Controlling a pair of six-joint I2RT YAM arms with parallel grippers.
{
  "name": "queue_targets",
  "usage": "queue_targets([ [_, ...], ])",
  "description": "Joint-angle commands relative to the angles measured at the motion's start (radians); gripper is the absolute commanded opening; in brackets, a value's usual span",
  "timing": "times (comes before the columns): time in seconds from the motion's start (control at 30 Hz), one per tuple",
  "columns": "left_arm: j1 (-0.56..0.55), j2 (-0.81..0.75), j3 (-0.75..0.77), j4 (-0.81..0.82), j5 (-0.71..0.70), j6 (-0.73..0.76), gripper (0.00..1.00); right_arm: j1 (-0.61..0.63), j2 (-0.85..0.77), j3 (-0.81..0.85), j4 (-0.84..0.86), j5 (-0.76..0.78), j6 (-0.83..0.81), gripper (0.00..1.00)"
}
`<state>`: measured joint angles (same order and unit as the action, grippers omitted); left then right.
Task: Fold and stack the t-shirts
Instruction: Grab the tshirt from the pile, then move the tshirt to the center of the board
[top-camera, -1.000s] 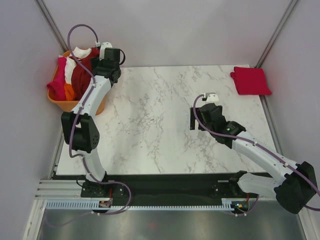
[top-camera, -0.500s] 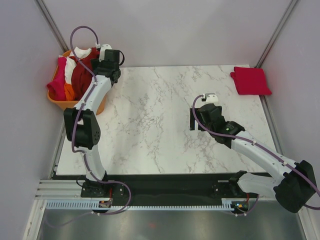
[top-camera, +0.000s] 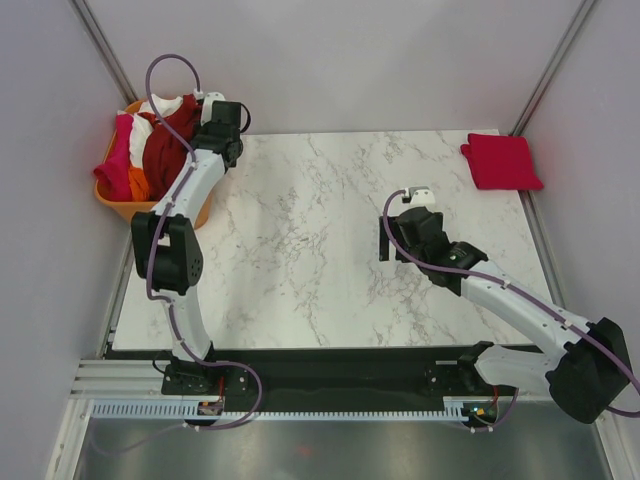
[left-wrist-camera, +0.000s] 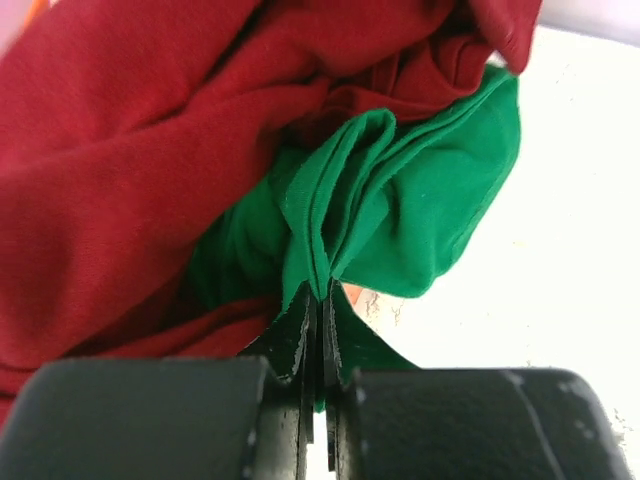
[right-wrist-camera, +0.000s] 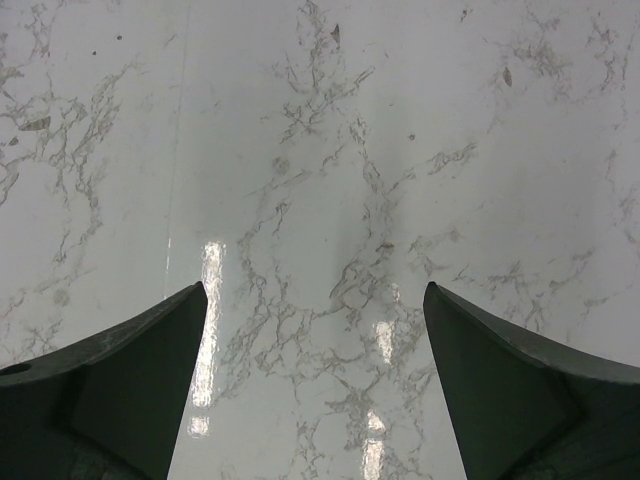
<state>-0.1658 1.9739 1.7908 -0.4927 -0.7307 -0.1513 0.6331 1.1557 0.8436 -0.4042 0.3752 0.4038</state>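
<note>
Where the orange basket (top-camera: 125, 208) stands, left gripper (left-wrist-camera: 318, 302) pinches a green t-shirt (left-wrist-camera: 420, 210) fold. Well apart from it, right gripper (right-wrist-camera: 314, 290): jaws wide, empty.

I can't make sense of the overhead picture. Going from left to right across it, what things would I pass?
pink t-shirt → dark red t-shirt (both in the orange basket) → right gripper over the marble table → folded bright red t-shirt
</note>
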Motion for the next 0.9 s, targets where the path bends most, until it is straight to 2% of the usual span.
queue_targets([
  [0.0, -0.023, -0.099, 0.106, -0.001, -0.024, 0.038, 0.02, 0.004, 0.012, 0.002, 0.021, 0.018, -0.006, 0.98],
  [0.13, -0.038, -0.121, 0.289, -0.056, -0.012, 0.071, 0.02, 0.004, 0.022, 0.012, 0.021, 0.007, -0.006, 0.98],
  [0.2, -0.04, -0.072, 0.497, -0.072, -0.019, 0.138, 0.02, 0.002, 0.032, 0.022, 0.021, -0.012, -0.003, 0.98],
  [0.23, -0.038, -0.049, 0.653, -0.072, -0.029, 0.169, 0.02, 0.004, 0.033, 0.025, 0.019, -0.016, -0.002, 0.98],
  [0.33, -0.015, -0.043, 0.797, -0.044, -0.033, 0.208, 0.02, 0.004, 0.036, 0.032, 0.012, -0.039, 0.003, 0.98],
  [0.47, -0.014, -0.124, 0.791, 0.101, -0.01, 0.23, 0.02, 0.004, 0.024, 0.035, -0.012, -0.047, 0.001, 0.98],
  [0.57, -0.003, -0.211, 0.772, 0.144, 0.124, 0.101, 0.02, 0.004, 0.01, 0.034, -0.024, -0.036, -0.002, 0.98],
  [0.6, -0.005, -0.222, 0.779, 0.154, 0.224, 0.076, 0.02, 0.004, 0.006, 0.034, -0.027, -0.03, -0.002, 0.98],
  [0.77, -0.009, -0.271, 0.858, 0.221, 0.457, -0.101, 0.02, 0.004, -0.019, 0.046, -0.028, -0.019, 0.033, 0.98],
  [0.8, -0.011, -0.279, 0.858, 0.268, 0.543, -0.128, 0.02, 0.004, -0.022, 0.048, -0.03, -0.019, 0.036, 0.98],
  [0.87, -0.011, -0.299, 0.852, 0.354, 0.626, -0.181, 0.02, 0.002, -0.039, 0.048, -0.03, -0.018, 0.046, 0.98],
])
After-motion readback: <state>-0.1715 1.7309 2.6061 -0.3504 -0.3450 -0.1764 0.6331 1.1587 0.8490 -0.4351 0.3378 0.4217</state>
